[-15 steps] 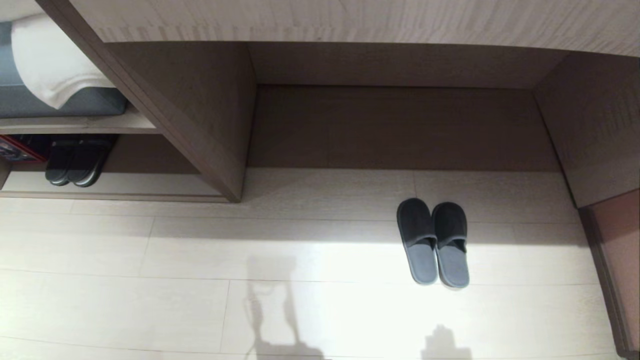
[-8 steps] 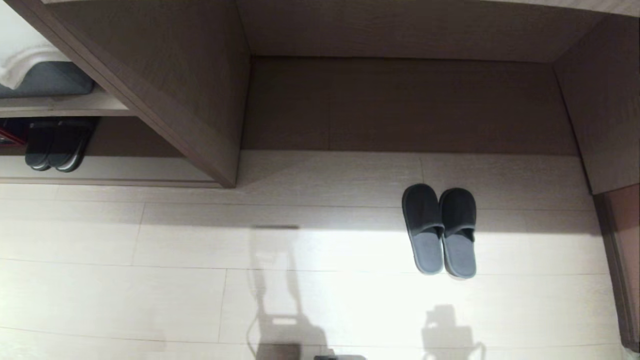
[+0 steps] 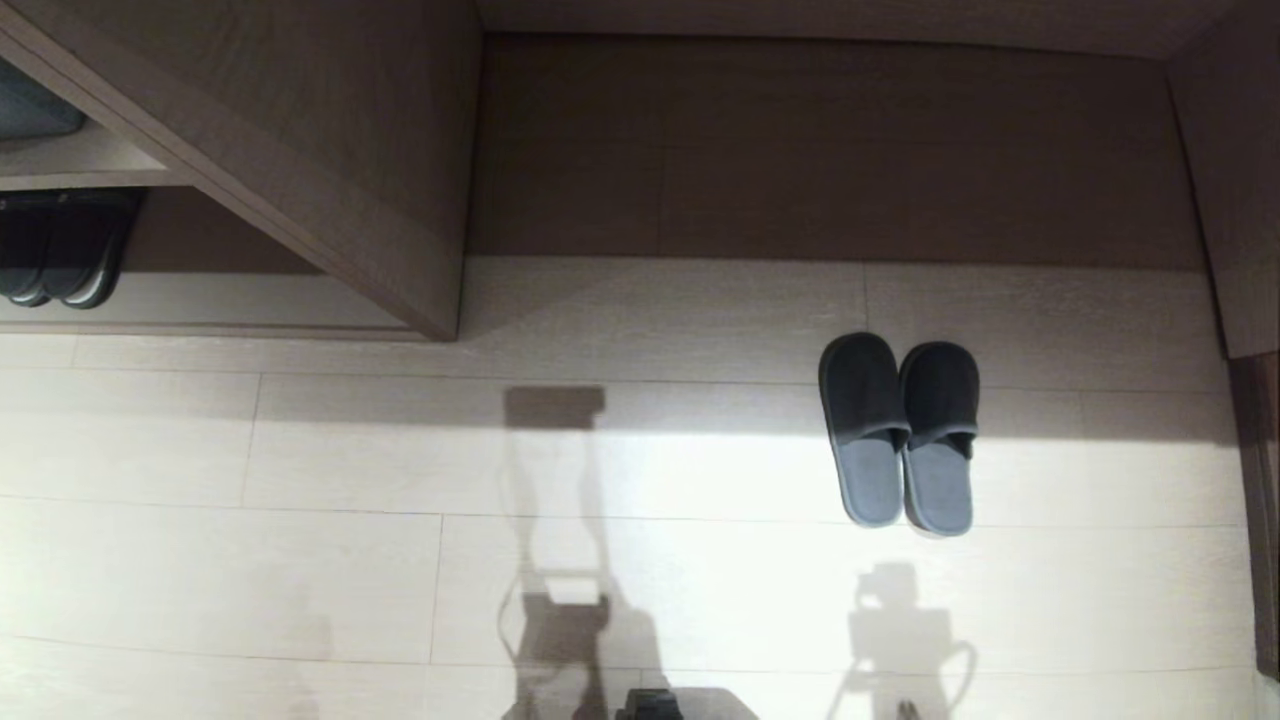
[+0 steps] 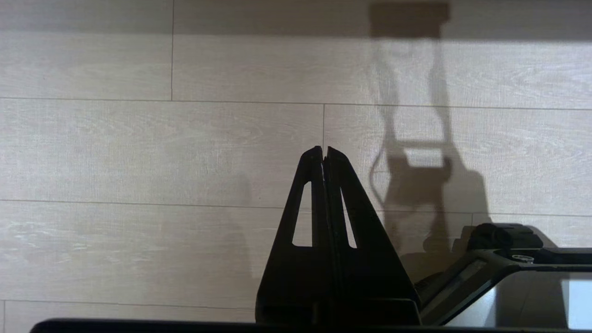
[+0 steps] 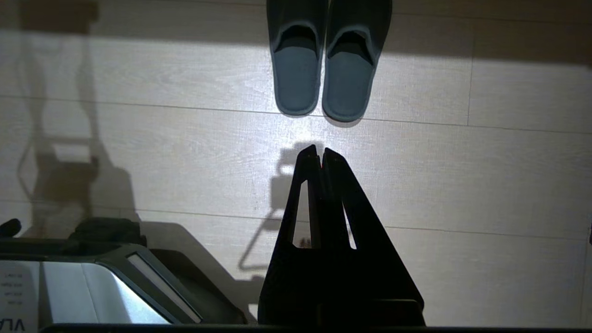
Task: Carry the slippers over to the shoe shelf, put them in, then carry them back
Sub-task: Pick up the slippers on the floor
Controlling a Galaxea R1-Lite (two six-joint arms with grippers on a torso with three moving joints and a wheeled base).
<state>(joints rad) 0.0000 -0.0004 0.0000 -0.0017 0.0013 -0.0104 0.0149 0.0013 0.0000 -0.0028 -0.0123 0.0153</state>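
Observation:
The slippers (image 3: pixel 900 430), a grey-blue pair, lie side by side on the pale plank floor, toes toward the dark wood recess. The right wrist view shows the slippers (image 5: pixel 323 69) a short way beyond my right gripper (image 5: pixel 321 151), which is shut and empty above the floor. My left gripper (image 4: pixel 323 150) is also shut and empty over bare floor. Neither gripper appears in the head view. The shoe shelf (image 3: pixel 230 300) stands at the far left, its slanted side panel nearest the recess.
A black pair with white-edged soles (image 3: pixel 60 250) sits in the shelf's lower cubby. A dark wood back panel (image 3: pixel 820 150) closes the recess, and a wood side panel (image 3: pixel 1230 200) borders the right. My base (image 5: pixel 92 277) shows low in both wrist views.
The whole head view has shifted: shelf, recess and slippers sit higher in the picture and more near floor shows. The slippers keep their place on the floor.

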